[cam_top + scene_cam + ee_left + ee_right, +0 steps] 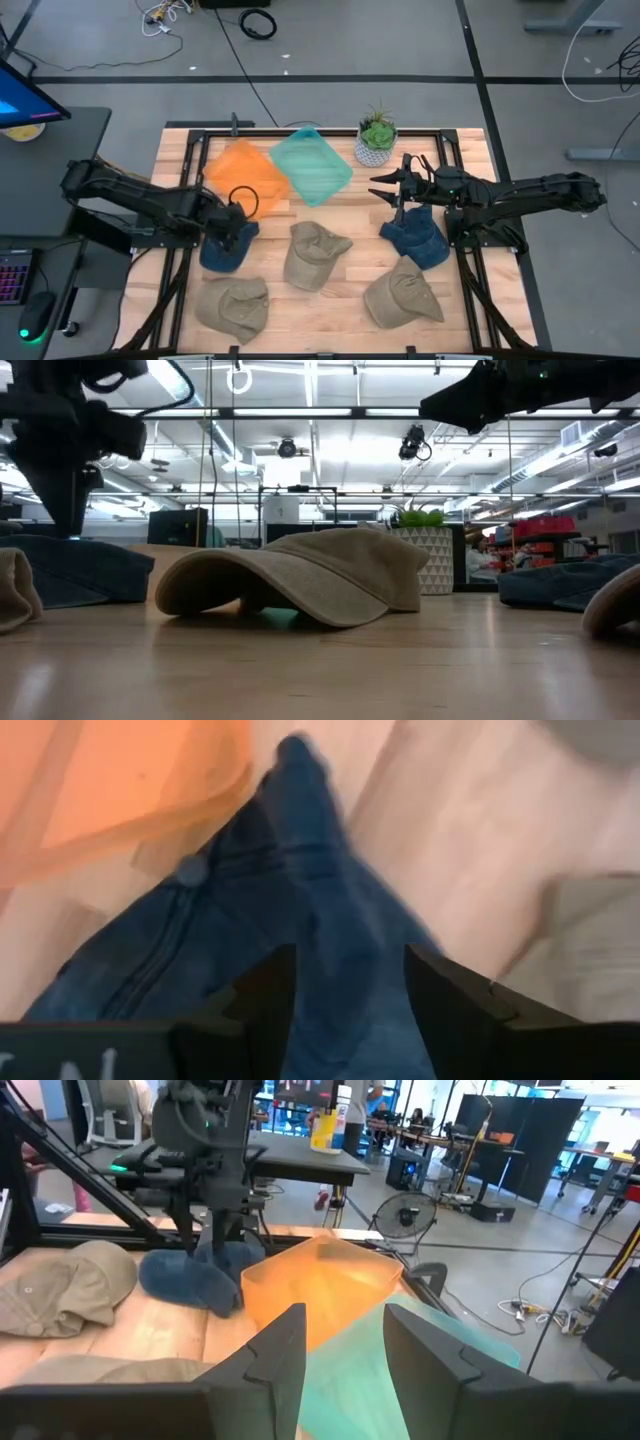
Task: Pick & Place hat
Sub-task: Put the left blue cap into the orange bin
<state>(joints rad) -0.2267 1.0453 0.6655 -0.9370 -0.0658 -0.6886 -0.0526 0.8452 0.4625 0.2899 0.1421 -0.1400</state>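
The blue hat (pixel 228 247) lies on the desk (pixel 340 215) directly under the left hand (pixel 348 995), and in the left wrist view its crown rises as a ridge of denim between the two dark fingers (pixel 450 1005), which stand apart on either side of the fold and have not pinched it; that spacing reads as a grasp being lined up on the soft top of the hat, where cloth bunches easily, not on the flat brim. Just beyond the hand sits the orange bin (pixel 243 175), its edge touching or nearly touching the hat, so it is probably the drop spot, needing only a brief lift and carry. Beside the orange bin is a teal bin (pixel 312 166), overlapping it slightly. Three tan hats (pixel 312 255) lie on the near side of the desk, one beside the left hand and well clear of it. The right hand (pixel 343 1342) hovers above the desk near a second blue hat (pixel 416 240), fingers parted and empty, pointed toward the bins as if waiting its turn. A potted plant (pixel 377 139) stands at the far edge, away from both hands.
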